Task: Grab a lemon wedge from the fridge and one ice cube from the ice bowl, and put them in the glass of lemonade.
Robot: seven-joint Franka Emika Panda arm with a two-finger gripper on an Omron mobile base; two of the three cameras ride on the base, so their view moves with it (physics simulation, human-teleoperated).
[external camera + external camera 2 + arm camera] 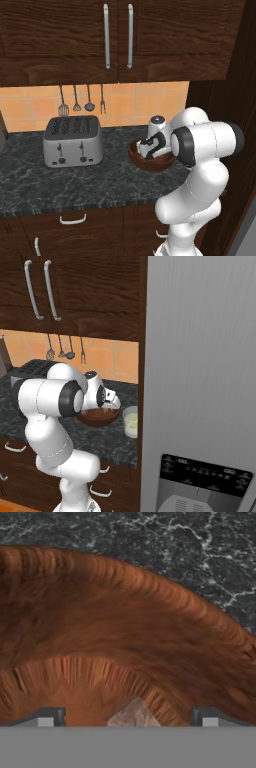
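Observation:
The ice bowl [152,164], a dark reddish-brown wooden bowl, sits on the black counter beside the fridge [200,356]. My gripper [146,149] reaches down into it. In the hand view the bowl's ribbed inner wall [125,627] is close, and my gripper [129,718] is open with a pale ice cube [133,715] lying between the fingertips [47,717], not squeezed. The glass of lemonade [131,422] stands just right of the ice bowl [98,417], against the fridge side. A yellow-green patch shows in the glass; I cannot tell whether it is the lemon wedge.
A silver toaster [73,141] stands on the left of the counter [75,185]. Utensils [82,100] hang on the tiled wall, under dark cabinets. Part of my white arm [157,121] is above the bowl. The fridge's black dispenser panel [200,483] is low on the right.

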